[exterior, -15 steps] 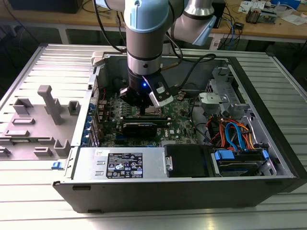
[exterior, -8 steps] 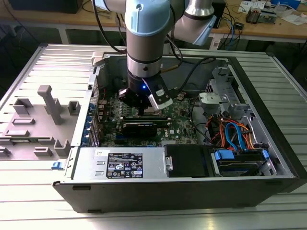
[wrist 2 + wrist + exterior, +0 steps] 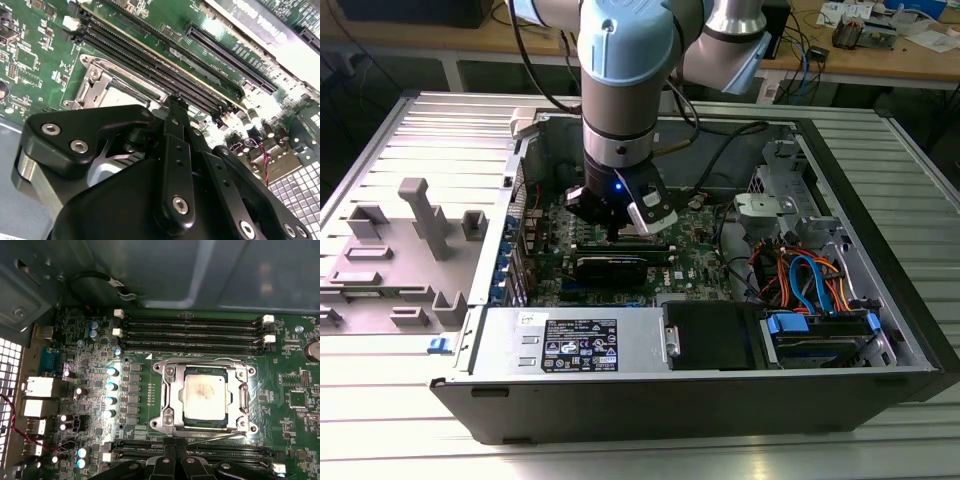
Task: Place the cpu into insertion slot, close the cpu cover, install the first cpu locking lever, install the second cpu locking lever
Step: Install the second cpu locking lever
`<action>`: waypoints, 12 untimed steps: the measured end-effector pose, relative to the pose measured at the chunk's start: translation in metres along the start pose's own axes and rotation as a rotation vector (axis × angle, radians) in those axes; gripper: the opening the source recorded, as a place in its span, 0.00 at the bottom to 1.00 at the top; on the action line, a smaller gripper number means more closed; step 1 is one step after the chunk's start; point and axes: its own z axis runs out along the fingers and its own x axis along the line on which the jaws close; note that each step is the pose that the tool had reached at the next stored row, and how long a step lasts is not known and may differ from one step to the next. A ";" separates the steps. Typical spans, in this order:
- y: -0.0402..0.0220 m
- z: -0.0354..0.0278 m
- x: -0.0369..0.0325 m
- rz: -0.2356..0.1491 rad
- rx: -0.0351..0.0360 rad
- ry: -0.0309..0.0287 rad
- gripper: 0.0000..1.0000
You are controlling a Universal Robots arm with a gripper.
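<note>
In the middle of the exterior view, the arm (image 3: 620, 80) reaches down into the open computer case (image 3: 880, 330), and the gripper (image 3: 613, 232) hangs low over the green board (image 3: 700, 262). The case lies on its side on the ribbed counter (image 3: 420, 440), a grey plastic holder (image 3: 420, 215) at the left of the frame.

Over to the first wrist view: the cpu (image 3: 206, 392) sits flat in its socket at centre-right of the frame, silver-grey top facing up. The cpu cover (image 3: 172, 390) lies down around it, a metal frame with the chip showing through its open middle. A thin locking lever (image 3: 220, 436) runs along the lower edge of the socket, slightly slanted. Long black memory slots (image 3: 192, 330) run across the frame above the socket.

The gripper's black fingers (image 3: 175, 460) come up from the bottom edge, their tips close together just below that lever; they look closed with nothing between them. In the second wrist view the gripper body (image 3: 150, 190) covers the lower half, the socket corner (image 3: 95, 82) peeking out above it.
</note>
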 end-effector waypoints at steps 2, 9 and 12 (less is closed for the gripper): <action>-0.0004 0.0022 0.0008 0.000 -0.0039 -0.0002 0.11; -0.0011 0.0082 0.0053 -0.001 -0.0292 -0.0014 0.11; -0.0017 0.0126 0.0061 -0.001 -0.0378 -0.0018 0.11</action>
